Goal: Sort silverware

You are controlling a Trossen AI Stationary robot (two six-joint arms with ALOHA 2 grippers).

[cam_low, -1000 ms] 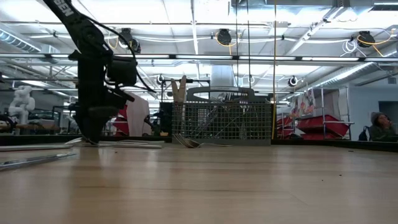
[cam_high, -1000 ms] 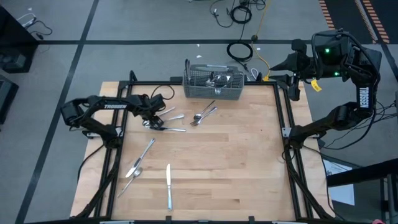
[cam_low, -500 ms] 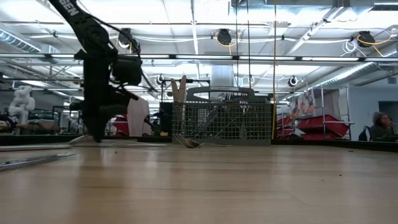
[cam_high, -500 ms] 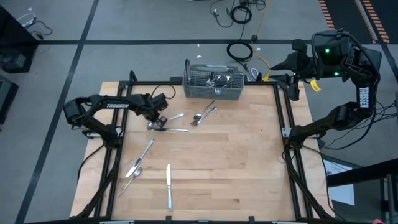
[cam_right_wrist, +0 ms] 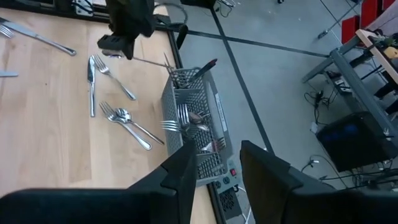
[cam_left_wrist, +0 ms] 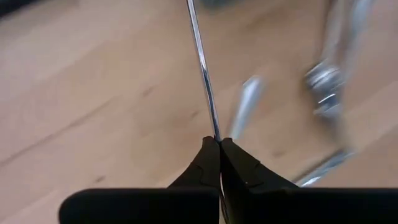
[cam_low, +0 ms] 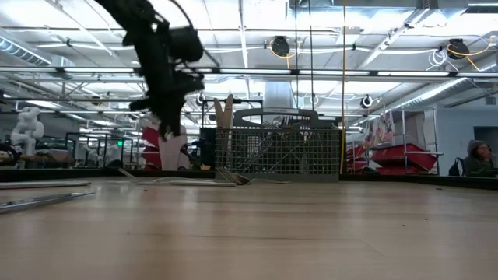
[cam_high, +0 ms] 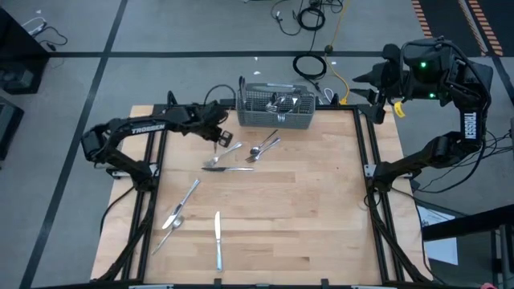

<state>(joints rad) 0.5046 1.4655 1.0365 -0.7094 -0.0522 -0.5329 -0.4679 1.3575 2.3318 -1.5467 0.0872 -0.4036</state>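
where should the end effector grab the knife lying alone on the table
Grip the knife across its middle, coming straight down from above and straddling its narrow width. It lies flat on the table, clear of other pieces.

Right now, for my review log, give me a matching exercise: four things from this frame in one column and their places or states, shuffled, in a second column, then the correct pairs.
Things:
1. left gripper
2. right gripper
3. wire-mesh basket
4. lone table knife

Places or states:
A. stands at the table's far edge with silverware inside
B. open, off the table beyond its far right corner
C. lies alone near the table's front edge
D. raised above the wood, shut on a slim piece of silverware, left of the basket

Pairs: 1-D, 2-B, 3-A, 4-C
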